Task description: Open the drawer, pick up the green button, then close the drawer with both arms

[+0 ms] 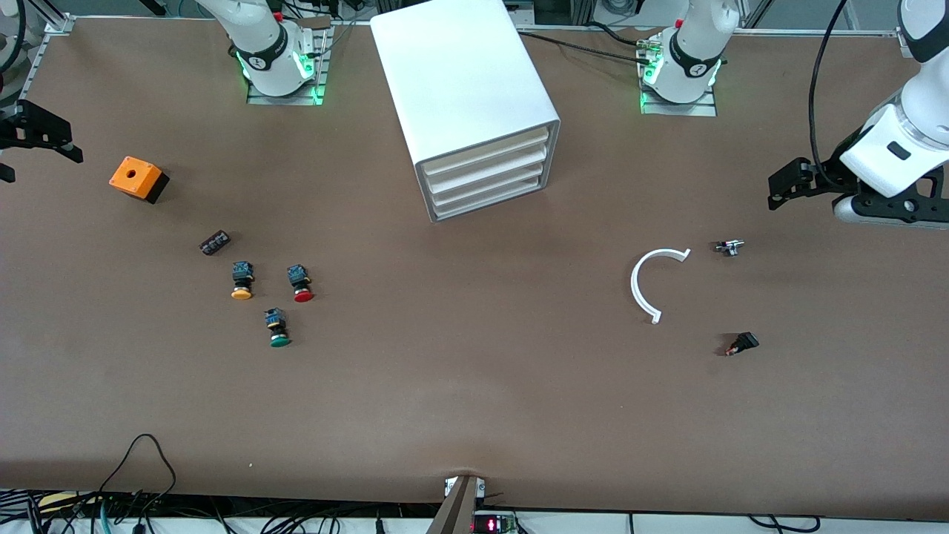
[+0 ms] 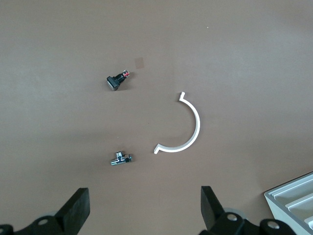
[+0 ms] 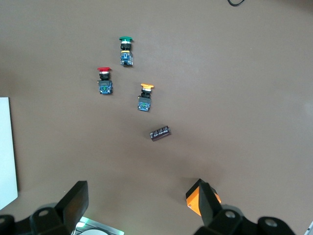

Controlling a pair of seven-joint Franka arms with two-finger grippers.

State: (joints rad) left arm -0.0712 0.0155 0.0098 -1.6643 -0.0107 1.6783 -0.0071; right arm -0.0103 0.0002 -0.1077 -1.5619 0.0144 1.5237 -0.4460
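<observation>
The white cabinet [image 1: 474, 111] stands mid-table between the arm bases. Its four white tray drawers [image 1: 489, 178] are all shut and face the front camera. The green-capped button [image 1: 279, 330] lies on the table toward the right arm's end, nearer to the camera than the red and yellow ones. It also shows in the right wrist view [image 3: 126, 49]. My right gripper [image 1: 41, 159] [image 3: 142, 205] is open and empty, in the air over the right arm's end of the table, near the orange box. My left gripper [image 1: 786, 185] [image 2: 144, 210] is open and empty over the left arm's end.
A red-capped button [image 1: 302, 285], a yellow-capped button [image 1: 242, 282], a small black part [image 1: 215, 242] and an orange box [image 1: 138, 179] lie near the green button. A white C-shaped strip [image 1: 652, 285], a small metal piece [image 1: 729, 247] and a small black piece [image 1: 743, 343] lie toward the left arm's end.
</observation>
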